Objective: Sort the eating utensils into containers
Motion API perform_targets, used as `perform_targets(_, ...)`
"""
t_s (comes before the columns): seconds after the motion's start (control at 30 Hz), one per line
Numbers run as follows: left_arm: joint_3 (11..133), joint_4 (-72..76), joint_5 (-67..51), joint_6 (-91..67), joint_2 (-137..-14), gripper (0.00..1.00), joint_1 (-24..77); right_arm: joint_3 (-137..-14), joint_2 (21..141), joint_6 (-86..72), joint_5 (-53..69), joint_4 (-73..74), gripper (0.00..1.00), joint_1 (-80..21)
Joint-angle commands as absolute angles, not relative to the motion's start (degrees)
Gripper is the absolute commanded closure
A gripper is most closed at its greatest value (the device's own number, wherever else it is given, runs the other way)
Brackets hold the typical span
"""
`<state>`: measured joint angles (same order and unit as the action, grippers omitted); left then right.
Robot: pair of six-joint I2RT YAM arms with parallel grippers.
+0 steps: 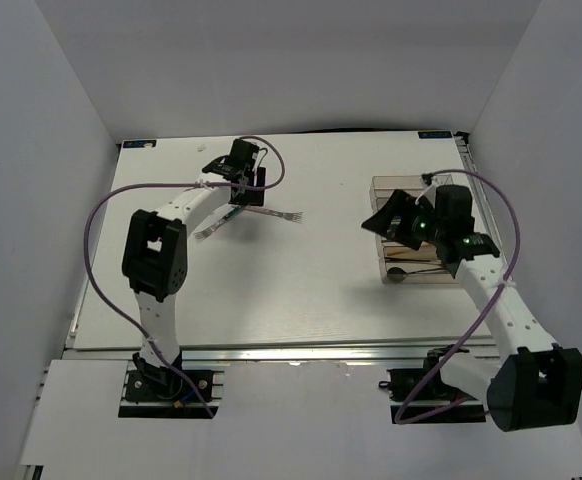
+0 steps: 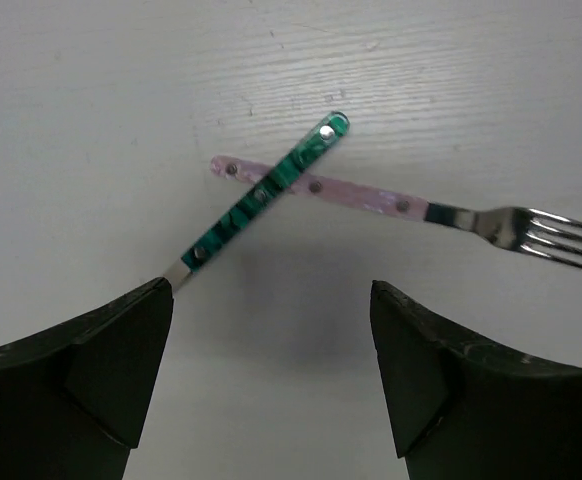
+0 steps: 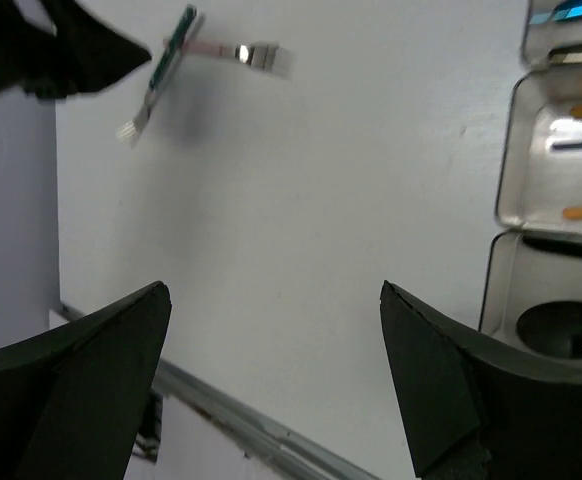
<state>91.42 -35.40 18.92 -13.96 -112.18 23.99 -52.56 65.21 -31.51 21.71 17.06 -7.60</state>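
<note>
Teal-handled fork (image 1: 216, 225): top view — crossed over the pink-handled fork (image 1: 276, 214), well apart from the tray (image 1: 426, 277).
Left gripper (image 2: 271, 300): its wrist view — spread wide, empty above the crossing; straddle only the teal handle.
Right gripper (image 3: 274, 295): spread, empty, beside the tray.

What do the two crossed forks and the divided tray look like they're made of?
The teal-handled fork has a glossy marbled handle, likely plastic or resin, with small bright metal rivets. The pink-handled fork has a pale pearly handle of the same riveted sort. Its tines are mirror-shiny, apparently steel. The tray looks like shiny metal, probably stainless steel, judging by its reflective walls and rounded corners.
</note>
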Motion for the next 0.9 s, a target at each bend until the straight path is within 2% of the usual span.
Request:
perform_targets(0.0,96.68,-35.16,10.29,-5.72,-115.22,0.12,19.26,-48.26,61.79,-30.68,25.32,14.41,0.11,-10.54)
perform_targets(0.3,95.98,-33.14,0.28,-1.85,-120.58,0.15,13.98,-47.55,58.89,-29.44,26.37,16.35,0.11,-12.13)
perform_targets(0.4,94.14,-32.17,-3.51,-1.41,-121.11,0.22,13.27,-48.42,58.8,-29.71,26.28,16.35,0.11,-12.39)
perform_targets(0.57,91.15,-30.32,-4.4,-2.11,-121.81,0.43,13.27,-49.74,59.15,-30.06,26.1,16.35,0.11,-12.66)
perform_targets(0.73,90.53,-31.38,-1.06,-2.55,-123.75,0.44,13.36,-50.18,58.1,-30.23,25.49,16.7,0.11,-12.75)
perform_targets(0.8,89.83,-31.55,-0.88,-2.9,-123.93,0.57,13.36,-50.19,57.83,-30.41,25.14,16.79,0.11,-12.83)
perform_targets(0.87,88.86,-31.64,1.4,-3.43,-123.4,0.74,13.36,-50.27,57.48,-30.76,25.14,16.79,0.11,-12.92)
